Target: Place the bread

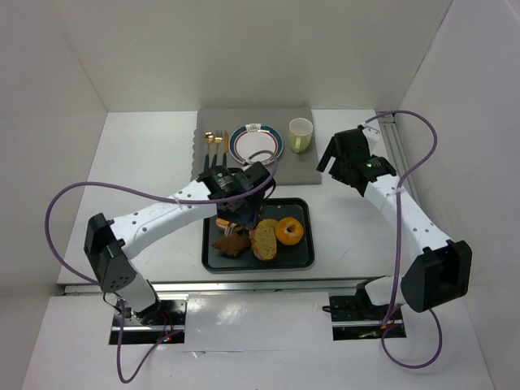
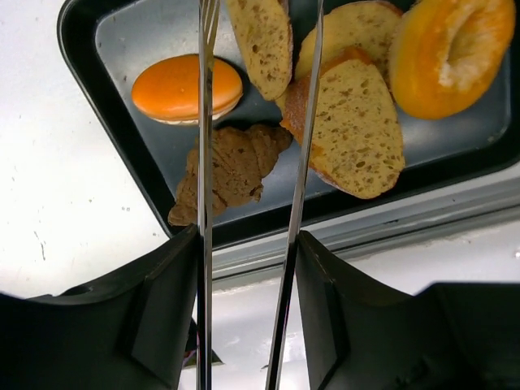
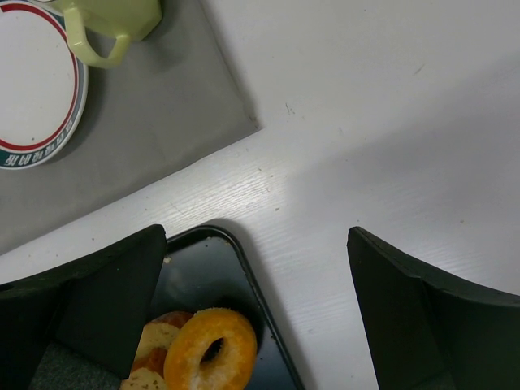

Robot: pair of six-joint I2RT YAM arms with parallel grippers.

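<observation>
Several bread slices [image 1: 265, 240] lie on a black tray [image 1: 302, 258] with a sugared donut [image 1: 289, 231], a brown croissant [image 1: 231, 244] and an orange bun [image 2: 187, 88]. My left gripper [image 1: 244, 213] hovers over the tray's left half, shut on a pair of metal tongs [image 2: 205, 162] whose arms stand apart. In the left wrist view one slice [image 2: 264, 36] lies between the tong arms and a bigger slice [image 2: 357, 134] lies just right of them; the tong tips are out of frame. My right gripper [image 1: 341, 162] hangs open and empty over bare table off the tray's far right corner.
A grey mat [image 1: 309, 166] behind the tray carries a white plate [image 1: 256, 143] with a coloured rim, a pale green cup [image 1: 301, 134] and gold cutlery [image 1: 215, 146]. White walls enclose the table on three sides. A metal rail runs along the near edge.
</observation>
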